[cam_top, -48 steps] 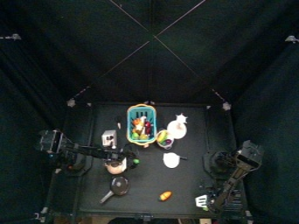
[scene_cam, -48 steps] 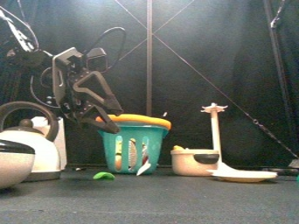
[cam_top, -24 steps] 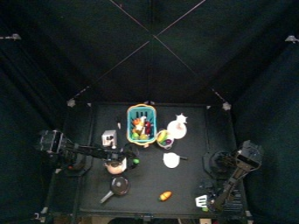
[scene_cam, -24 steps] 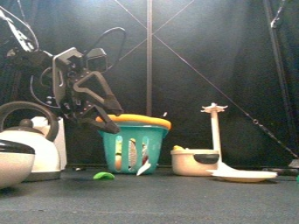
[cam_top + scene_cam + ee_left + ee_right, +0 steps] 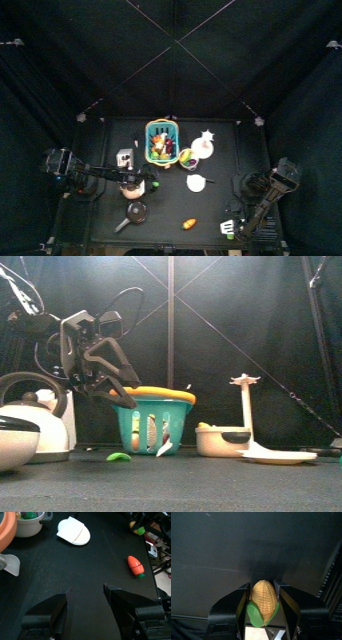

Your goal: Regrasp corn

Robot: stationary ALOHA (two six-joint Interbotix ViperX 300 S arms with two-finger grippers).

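The corn (image 5: 264, 602) is a yellow cob with a green husk end, and it stands between the jaws of my right gripper (image 5: 264, 606), which press on both its sides. From above, that gripper (image 5: 230, 230) is at the table's front right corner, with the corn (image 5: 226, 229) showing only as a small green spot. My left gripper (image 5: 85, 598) is open and holds nothing. It hangs above the table's left side (image 5: 132, 189), in front of the basket (image 5: 154, 424).
A blue basket (image 5: 162, 140) with an orange rim stands at mid-table. Beside it are a white stand (image 5: 245, 406) on a plate and a small bowl (image 5: 221, 441). A kettle (image 5: 27, 424) is at the front left. An orange oval piece (image 5: 135, 565) and a white dish (image 5: 73, 531) lie on the table.
The right gripper's jaws have closed in from wide open, and the right arm has shifted slightly at the front right corner. The left arm has not moved.
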